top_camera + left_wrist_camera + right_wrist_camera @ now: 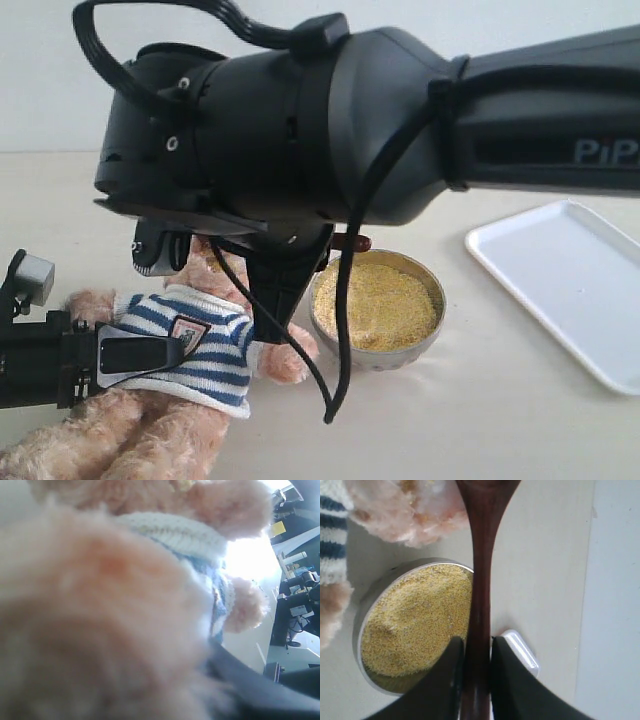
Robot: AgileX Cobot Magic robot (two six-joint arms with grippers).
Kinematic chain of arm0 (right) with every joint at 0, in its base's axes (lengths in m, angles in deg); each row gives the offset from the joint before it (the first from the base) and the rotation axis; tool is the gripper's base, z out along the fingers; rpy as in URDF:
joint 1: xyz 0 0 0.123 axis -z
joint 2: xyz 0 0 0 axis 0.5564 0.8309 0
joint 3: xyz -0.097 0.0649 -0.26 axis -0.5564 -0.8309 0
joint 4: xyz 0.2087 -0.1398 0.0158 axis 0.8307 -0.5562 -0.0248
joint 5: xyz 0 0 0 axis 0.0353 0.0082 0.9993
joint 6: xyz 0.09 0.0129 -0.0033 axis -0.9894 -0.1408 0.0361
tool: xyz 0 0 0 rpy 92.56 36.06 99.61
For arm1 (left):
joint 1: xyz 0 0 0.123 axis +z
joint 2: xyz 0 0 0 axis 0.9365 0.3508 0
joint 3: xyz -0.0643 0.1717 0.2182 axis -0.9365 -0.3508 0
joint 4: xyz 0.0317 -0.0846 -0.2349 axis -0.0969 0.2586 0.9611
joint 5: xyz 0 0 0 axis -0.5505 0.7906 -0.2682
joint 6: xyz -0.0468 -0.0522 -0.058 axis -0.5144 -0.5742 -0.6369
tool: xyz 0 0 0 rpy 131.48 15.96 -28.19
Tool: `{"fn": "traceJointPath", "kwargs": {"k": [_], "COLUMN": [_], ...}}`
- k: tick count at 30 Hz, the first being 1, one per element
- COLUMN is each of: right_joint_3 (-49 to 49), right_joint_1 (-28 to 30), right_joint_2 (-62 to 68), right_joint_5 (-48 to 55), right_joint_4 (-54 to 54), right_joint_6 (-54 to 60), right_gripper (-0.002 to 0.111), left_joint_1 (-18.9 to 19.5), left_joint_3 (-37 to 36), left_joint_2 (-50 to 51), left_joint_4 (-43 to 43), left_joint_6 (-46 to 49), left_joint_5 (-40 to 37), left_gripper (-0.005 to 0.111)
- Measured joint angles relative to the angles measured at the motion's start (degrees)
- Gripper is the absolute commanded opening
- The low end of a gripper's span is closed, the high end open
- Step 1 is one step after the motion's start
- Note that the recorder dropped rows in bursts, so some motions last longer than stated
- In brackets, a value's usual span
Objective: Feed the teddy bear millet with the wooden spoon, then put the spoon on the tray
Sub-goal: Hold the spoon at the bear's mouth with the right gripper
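Exterior view: the fluffy light-brown teddy bear (215, 350) in a navy-striped shirt is lying at the desk's (470, 430) near left corner, with the left gripper (150, 355) clamping its torso. Fine yellow millet (385, 305) is filling a round metal bowl (425, 342) mid-desk. The flat white tray (570, 280) is lying toward the right edge.

Left wrist view: blurred bear fur is filling the frame.

Right wrist view: the right gripper (477, 647) is pinching the handle of the dark reddish-brown wooden spoon (481, 570), whose head is reaching the bear's fur.

Right gripper (476, 642) fingers (451, 680) pinch wooden spoon (481, 555); left gripper (150, 356) clamps teddy bear (215, 368).
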Motion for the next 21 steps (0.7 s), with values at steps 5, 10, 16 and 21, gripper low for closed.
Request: {"fn": "traceJointPath", "kwargs": {"k": [5, 10, 16, 21], "right_joint_3": [0.00, 0.00, 0.00, 0.00], "right_joint_1": [0.67, 0.94, 1.08, -0.02], "right_joint_2": [-0.25, -0.40, -0.28, -0.07], "right_joint_5": [0.00, 0.00, 0.00, 0.13], "right_joint_4": [0.99, 2.26, 3.20, 3.06], "right_joint_6": [-0.45, -0.45, -0.45, -0.99], "right_gripper": [0.000, 0.000, 0.000, 0.000], "left_joint_1": [0.00, 0.00, 0.00, 0.00], "left_joint_3": [0.00, 0.00, 0.00, 0.00], "left_joint_2": [0.00, 0.00, 0.00, 0.00], "left_joint_4": [0.00, 0.00, 0.00, 0.00], "left_joint_6": [0.35, 1.14, 1.27, 1.38], "left_joint_5": [0.00, 0.00, 0.00, 0.00], "left_gripper": [0.005, 0.005, 0.005, 0.005]}}
